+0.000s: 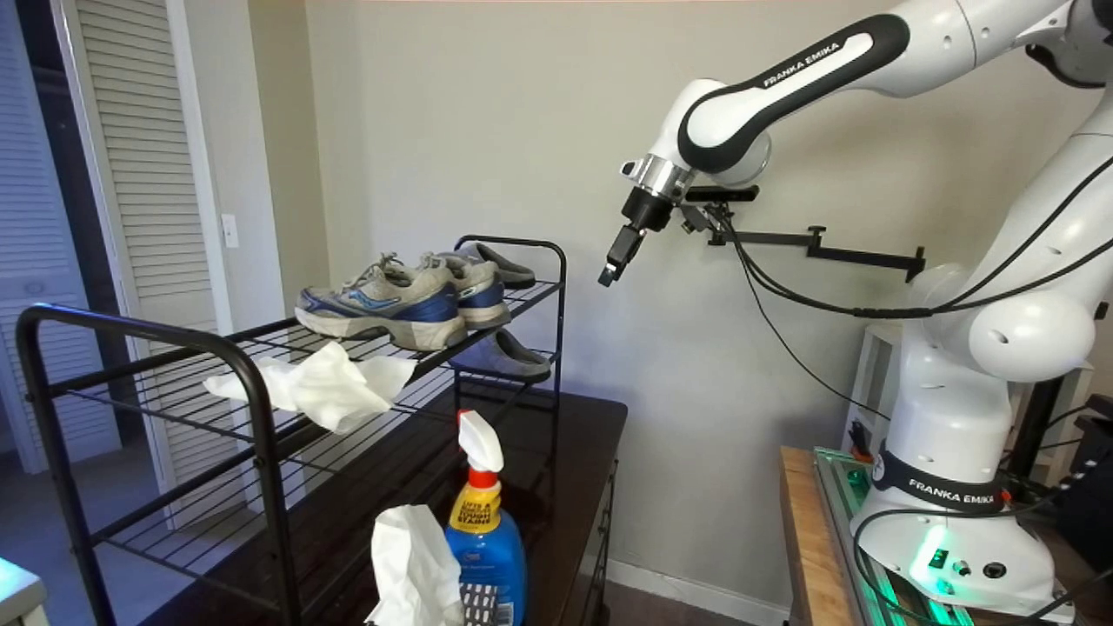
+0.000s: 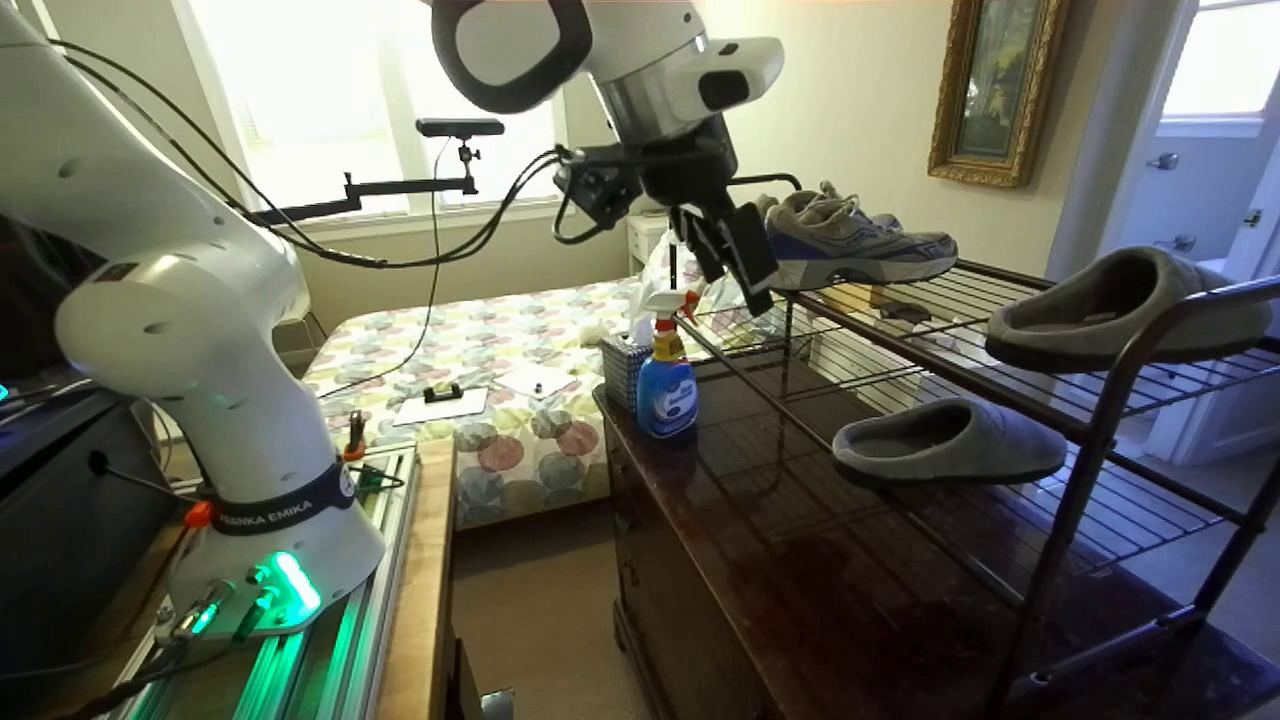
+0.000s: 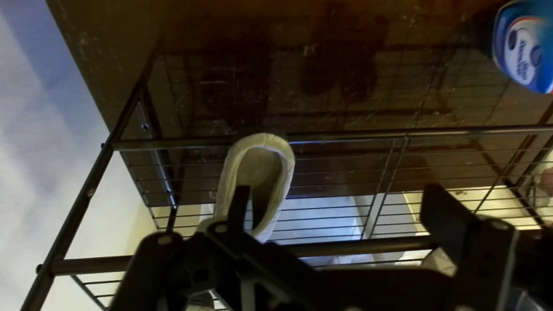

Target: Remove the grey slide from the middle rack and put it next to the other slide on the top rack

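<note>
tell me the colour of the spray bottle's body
The spray bottle's body is blue; it shows best in an exterior view.

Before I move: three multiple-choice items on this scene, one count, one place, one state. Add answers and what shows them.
1. How many grey slip-on slides are on the dark metal shoe rack?
A) one
B) two
C) three

2. Where does the blue plastic trigger-spray bottle stand?
A) rack's top level
B) rack's middle level
C) brown wooden dresser

3. How is the black two-fingered claw?
A) open, holding nothing
B) shut on a slide
C) shut on the bottle

1 B: both exterior views show one on the top level, one below.
2 C: an exterior view shows its base on the dresser.
3 A: its jaws stand wide apart in the wrist view.
</note>
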You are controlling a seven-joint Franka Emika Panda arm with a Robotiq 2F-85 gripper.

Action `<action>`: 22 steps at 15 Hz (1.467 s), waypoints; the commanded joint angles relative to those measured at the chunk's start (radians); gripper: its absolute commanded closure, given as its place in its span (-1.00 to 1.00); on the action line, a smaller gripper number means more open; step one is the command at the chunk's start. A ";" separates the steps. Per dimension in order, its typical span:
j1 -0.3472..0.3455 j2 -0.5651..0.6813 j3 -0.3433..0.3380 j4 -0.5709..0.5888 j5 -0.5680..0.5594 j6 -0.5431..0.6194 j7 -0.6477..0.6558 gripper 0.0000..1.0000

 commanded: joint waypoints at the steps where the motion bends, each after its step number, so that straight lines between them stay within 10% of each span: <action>1: -0.016 0.113 -0.007 0.002 0.006 0.167 0.022 -1.00; 15: -0.055 0.261 -0.003 0.022 0.032 0.144 0.020 -1.00; 22: 0.063 0.293 -0.113 -0.016 0.466 0.270 -0.301 -1.00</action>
